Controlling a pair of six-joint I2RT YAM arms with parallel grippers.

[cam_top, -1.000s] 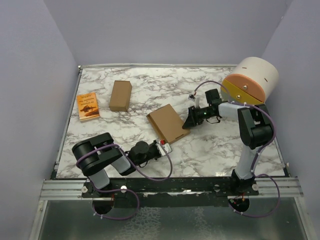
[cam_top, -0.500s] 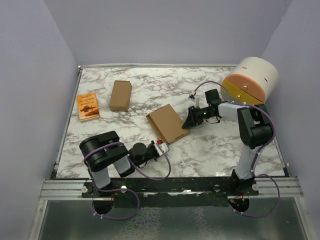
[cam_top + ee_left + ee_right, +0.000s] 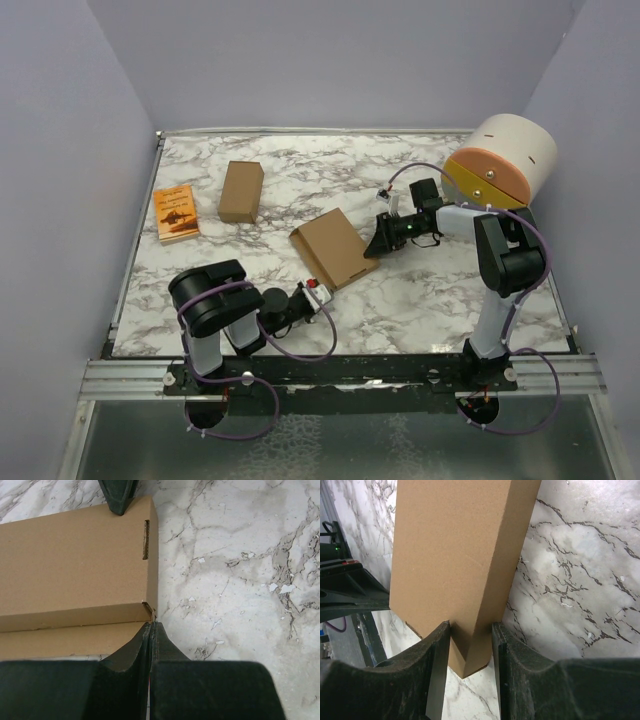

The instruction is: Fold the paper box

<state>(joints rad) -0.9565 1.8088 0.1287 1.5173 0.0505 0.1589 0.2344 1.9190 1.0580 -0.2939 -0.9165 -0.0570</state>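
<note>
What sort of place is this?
Probably a robot lab's test booth: a marble-patterned table boxed in by plain lilac walls, a left arm and right arm bolted to a metal rail, and only props like the paper box.

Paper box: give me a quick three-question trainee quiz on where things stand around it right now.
1. True or false: the left gripper is shut, with its tips at a corner of the paper box.
2. Whose fingers straddle the paper box's corner? A) left gripper B) right gripper C) neither
3. Fill in: in the top view, the orange booklet lies to the ___ of the narrower box.

Key: 1 true; 2 B; 3 left.
</note>
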